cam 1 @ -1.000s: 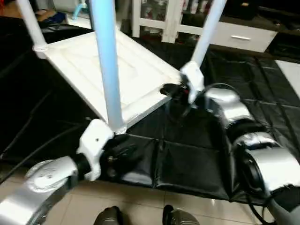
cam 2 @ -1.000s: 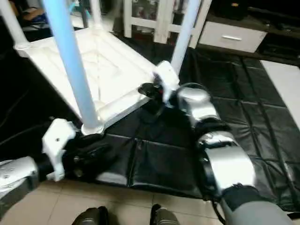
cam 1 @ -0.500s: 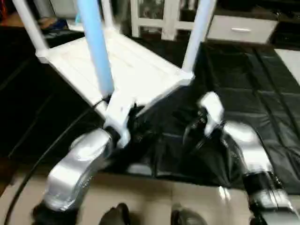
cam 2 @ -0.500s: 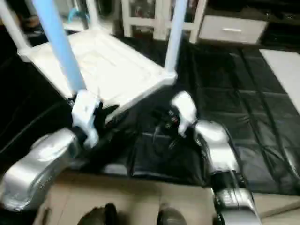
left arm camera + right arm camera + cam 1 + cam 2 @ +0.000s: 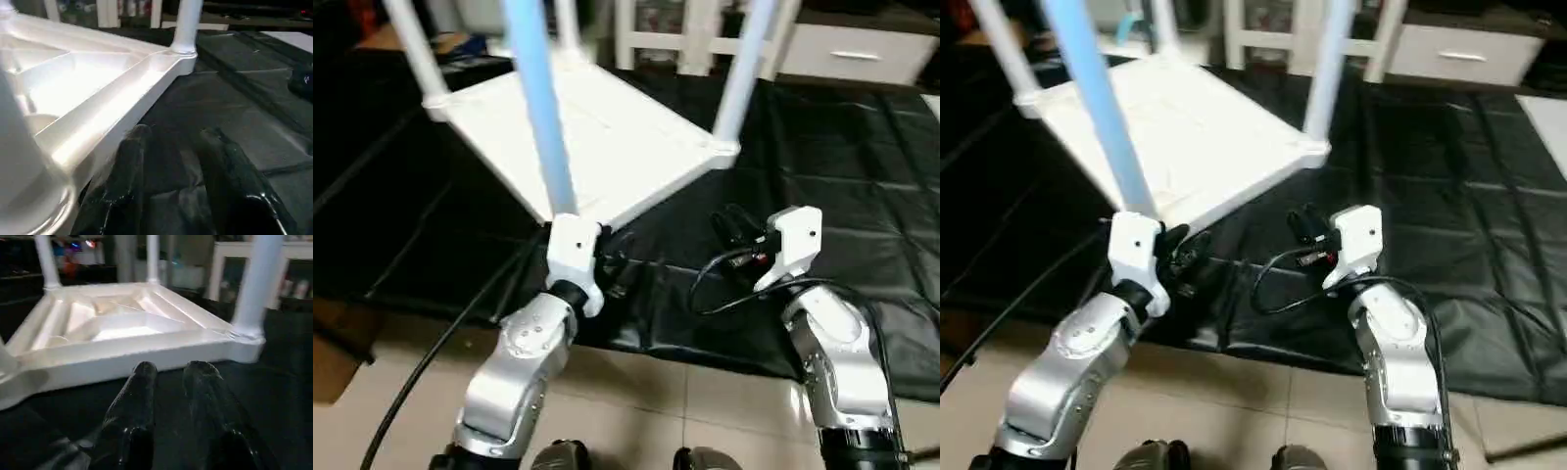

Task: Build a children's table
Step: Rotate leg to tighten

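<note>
Tabletop (image 5: 597,147): upside down on black mat, legs up, ahead of both my grippers | left gripper (image 5: 178,147): parted, empty, nearer, beside near edge | right gripper (image 5: 171,369): narrow gap, seemingly empty, short of edge.

Right gripper (image 5: 1304,223) has drawn back from the tabletop (image 5: 1185,137).

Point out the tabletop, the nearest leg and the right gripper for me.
tabletop (image 5: 607,147): left eye view, on its upturned underside.
nearest leg (image 5: 540,108): left eye view, mid-tube.
right gripper (image 5: 168,374): right wrist view, between its fingertips.
</note>
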Available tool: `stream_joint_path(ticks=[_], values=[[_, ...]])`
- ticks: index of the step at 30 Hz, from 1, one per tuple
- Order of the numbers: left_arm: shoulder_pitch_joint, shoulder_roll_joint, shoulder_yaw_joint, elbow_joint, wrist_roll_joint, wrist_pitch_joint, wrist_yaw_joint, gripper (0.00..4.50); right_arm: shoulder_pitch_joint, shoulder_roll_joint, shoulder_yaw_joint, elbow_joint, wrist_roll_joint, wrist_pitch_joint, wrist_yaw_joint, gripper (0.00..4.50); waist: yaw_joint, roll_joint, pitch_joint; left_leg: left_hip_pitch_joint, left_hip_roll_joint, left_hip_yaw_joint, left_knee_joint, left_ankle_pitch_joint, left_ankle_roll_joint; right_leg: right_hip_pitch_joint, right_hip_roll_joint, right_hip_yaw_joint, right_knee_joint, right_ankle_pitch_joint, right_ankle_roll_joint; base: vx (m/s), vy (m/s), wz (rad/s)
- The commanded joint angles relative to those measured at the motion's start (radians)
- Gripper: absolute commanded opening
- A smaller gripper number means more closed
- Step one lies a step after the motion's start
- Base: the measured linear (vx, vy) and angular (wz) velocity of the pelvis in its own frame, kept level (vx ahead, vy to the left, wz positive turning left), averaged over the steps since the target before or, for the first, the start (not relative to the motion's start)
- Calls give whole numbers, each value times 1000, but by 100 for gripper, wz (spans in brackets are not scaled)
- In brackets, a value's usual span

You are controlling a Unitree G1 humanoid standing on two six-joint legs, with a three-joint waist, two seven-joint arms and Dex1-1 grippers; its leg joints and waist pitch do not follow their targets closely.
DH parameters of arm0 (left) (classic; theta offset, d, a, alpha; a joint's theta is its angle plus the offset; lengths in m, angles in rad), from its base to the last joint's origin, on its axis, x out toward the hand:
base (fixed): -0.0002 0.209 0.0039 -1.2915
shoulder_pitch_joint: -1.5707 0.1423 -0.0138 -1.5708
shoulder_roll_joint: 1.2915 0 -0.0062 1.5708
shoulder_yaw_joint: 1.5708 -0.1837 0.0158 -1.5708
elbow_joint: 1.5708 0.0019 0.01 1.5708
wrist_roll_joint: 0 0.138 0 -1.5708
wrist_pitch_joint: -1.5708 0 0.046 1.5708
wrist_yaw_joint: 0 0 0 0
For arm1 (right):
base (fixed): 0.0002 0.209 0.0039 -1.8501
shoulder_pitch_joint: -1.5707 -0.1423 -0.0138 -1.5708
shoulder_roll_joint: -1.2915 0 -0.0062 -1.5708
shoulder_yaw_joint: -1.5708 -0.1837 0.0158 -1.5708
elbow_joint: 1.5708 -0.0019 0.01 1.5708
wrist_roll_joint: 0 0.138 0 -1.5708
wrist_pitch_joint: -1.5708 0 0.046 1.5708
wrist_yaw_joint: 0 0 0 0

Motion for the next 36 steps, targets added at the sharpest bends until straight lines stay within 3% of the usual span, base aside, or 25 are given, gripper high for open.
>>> stream_joint_path(ticks=[1, 4, 6, 8, 11, 17, 19, 21, 22, 23, 26, 28, 29, 32, 36], values=[[-21, -1, 10, 26, 22, -14, 12, 186, -2, 0, 9, -25, -5, 23, -15, 101, -4, -17, -77, 21, 46, -27, -85, -347, 5, 33, -80, 42, -102, -370, -124, 0, 0, 0], [-78, 0, 51, 99, 47, -47, 56, 186, -15, -6, 17, -21, -3, 35, -27, 101, -5, -18, -81, 21, 46, -24, -80, -313, 18, 34, -81, 42, -104, -360, -125, 0, 0, 0], [-131, 0, 85, 175, 79, -96, 113, 186, -23, -9, 25, -23, 1, 45, -31, 101, -6, -29, -84, 18, 45, -20, -77, -276, 31, 35, -80, 43, -104, -321, -135, 0, 0, 0], [-192, 16, 117, 274, 127, -145, 194, 186, -29, -9, 37, -21, 0, 52, -30, 101, -4, -24, -87, 23, 42, -18, -72, -262, 37, 32, -76, 43, -102, -294, -135, 0, 0, 0], [-226, 41, 156, 338, 160, -157, 256, 186, -30, -8, 52, -29, -3, 61, -36, 101, -6, -25, -95, 13, 43, -23, -72, -209, 43, 46, -81, 39, -89, -206, -150, 0, 0, 0], [-136, 137, 257, 232, 184, -101, 260, 186, -16, -10, 60, -49, 6, 71, -44, 101, -14, -19, -101, 18, 47, -20, -63, -154, 78, 47, -78, 36, -76, -81, -222, 0, 0, 0], [-90, 185, 304, 184, 202, -93, 260, 186, -14, -11, 58, -47, 10, 71, -50, 101, -18, -18, -99, 20, 46, -18, -64, -162, 84, 45, -75, 36, -78, -82, -231, 0, 0, 0], [-46, 234, 363, 148, 212, -92, 262, 186, -15, -13, 57, -43, 13, 71, -56, 101, -19, -16, -97, 21, 48, -20, -66, -177, 81, 46, -77, 35, -78, -104, -231, 0, 0, 0], [-38, 244, 376, 142, 212, -91, 261, 186, -16, -14, 57, -42, 14, 71, -57, 101, -20, -17, -96, 24, 48, -18, -67, -189, 77, 42, -75, 35, -81, -119, -230, 0, 0, 0], [-10, 288, 439, 137, 209, -99, 262, 186, -19, -16, 57, -38, 17, 71, -60, 101, -19, -20, -93, 31, 49, -17, -68, -225, 64, 37, -74, 37, -85, -168, -224, 0, 0, 0], [5, 336, 497, 178, 186, -129, 248, 186, -25, -16, 59, -29, 20, 74, -60, 101, -18, -18, -89, 35, 47, -18, -72, -266, 42, 30, -73, 38, -89, -226, -202, 0, 0, 0], [7, 341, 500, 181, 183, -130, 245, 186, -25, -16, 60, -28, 21, 75, -60, 101, -18, -16, -88, 36, 48, -21, -77, -289, 24, 28, -72, 39, -89, -244, -186, 0, 0, 0], [-3, 351, 511, 212, 178, -142, 247, 186, -27, -15, 69, -26, 23, 77, -57, 101, -16, -23, -88, 40, 48, -21, -78, -307, 16, 24, -73, 40, -90, -255, -177, 0, 0, 0], [-21, 332, 495, 194, 157, -138, 224, 186, -28, -19, 79, -29, 28, 79, -53, 101, -9, -18, -89, 42, 49, -21, -80, -322, 4, 21, -74, 43, -92, -264, -165, 0, 0, 0], [-20, 244, 371, 108, 94, -134, 117, 186, -28, -26, 77, -32, 38, 85, -51, 101, 11, -24, -90, 48, 53, -17, -82, -355, -16, 13, -75, 46, -95, -262, -162, 0, 0, 0]])
